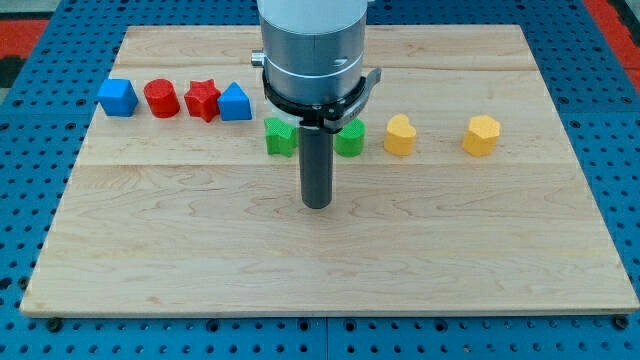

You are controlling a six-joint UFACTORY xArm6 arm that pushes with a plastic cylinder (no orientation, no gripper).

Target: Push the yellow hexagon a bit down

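Note:
The yellow hexagon sits on the wooden board at the view's right. A yellow heart-shaped block lies to its left. My tip rests on the board near the middle, below and left of both yellow blocks and well apart from the hexagon. A green block lies just left of the rod and another green block just right of it, partly hidden by the arm.
At the view's upper left stand a blue cube, a red cylinder, a red star and a blue block in a row. The arm's grey body covers the board's top middle.

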